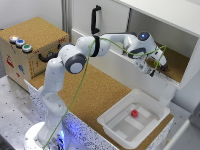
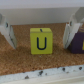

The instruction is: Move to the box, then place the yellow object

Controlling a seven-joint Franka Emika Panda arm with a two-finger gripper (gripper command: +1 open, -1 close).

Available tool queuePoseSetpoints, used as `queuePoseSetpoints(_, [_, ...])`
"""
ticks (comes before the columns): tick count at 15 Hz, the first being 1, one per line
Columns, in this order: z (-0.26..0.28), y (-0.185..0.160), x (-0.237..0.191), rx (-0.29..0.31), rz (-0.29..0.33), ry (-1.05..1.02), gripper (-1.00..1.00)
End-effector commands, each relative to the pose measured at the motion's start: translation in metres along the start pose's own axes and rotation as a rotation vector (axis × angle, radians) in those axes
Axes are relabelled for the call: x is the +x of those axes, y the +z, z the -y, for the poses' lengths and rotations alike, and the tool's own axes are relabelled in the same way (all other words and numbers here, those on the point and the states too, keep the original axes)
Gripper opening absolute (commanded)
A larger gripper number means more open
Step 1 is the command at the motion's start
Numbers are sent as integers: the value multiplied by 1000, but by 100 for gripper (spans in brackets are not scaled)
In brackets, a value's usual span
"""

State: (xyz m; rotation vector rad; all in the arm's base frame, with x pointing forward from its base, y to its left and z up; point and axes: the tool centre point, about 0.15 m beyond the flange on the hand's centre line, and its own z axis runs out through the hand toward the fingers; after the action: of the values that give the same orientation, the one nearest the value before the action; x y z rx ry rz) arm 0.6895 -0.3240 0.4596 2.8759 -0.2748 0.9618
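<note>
Open gripper (image 2: pixel 41 36) straddles, without touching, the yellow object (image 2: pixel 41 40), a cube lettered "U".

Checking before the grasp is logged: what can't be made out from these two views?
- Exterior view: the gripper is tiny and blurred inside the shelf, so the yellow object is not clearly visible.
- Wrist view: the yellow object shows between the fingers; contact unclear.
- A purple block is cut off by the edge.

A cork-clad crate (image 1: pixel 31 47) with coloured buttons (image 1: pixel 20 43) stands on the metal table.
</note>
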Motion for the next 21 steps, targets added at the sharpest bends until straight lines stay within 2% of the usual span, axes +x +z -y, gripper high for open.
queuePoseSetpoints(1, [-2,18,31,101,73,-20,-100])
queuePoseSetpoints(5, [-2,7,27,99,56,-19,-100])
queuePoseSetpoints(8, [2,-19,20,92,2,-33,-100])
queuePoseSetpoints(13, [0,-66,3,116,-59,-40,-100])
queuePoseSetpoints(18, [-33,-94,-43,101,-22,-70,-100])
queuePoseSetpoints(21, [-53,-100,-80,80,34,-79,-100])
